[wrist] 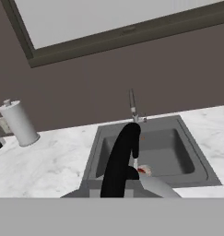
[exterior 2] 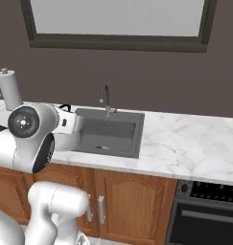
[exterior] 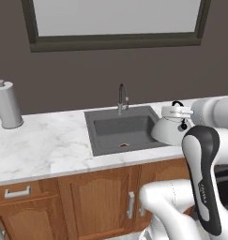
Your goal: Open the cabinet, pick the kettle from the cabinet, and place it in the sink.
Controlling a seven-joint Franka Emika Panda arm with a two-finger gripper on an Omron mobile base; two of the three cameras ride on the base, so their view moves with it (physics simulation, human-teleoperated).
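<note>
Small squat silver-white kettle w/ thin black arched handle [exterior: 171,125] is seen held up over the white marble bench [exterior: 45,145], at approx. 3 o'clock of the square dark grey recessed sink [exterior: 122,130] in left base view, overlapping its rim. Fingers [wrist: 120,182] are seen closed on the black handle in hand view, w/ basin beyond. Slim dark upright faucet [exterior: 121,97] is placed at 12 o'clock of sink. White paper-towel roll [exterior: 6,105] is stood at far 9 o'clock.
</note>
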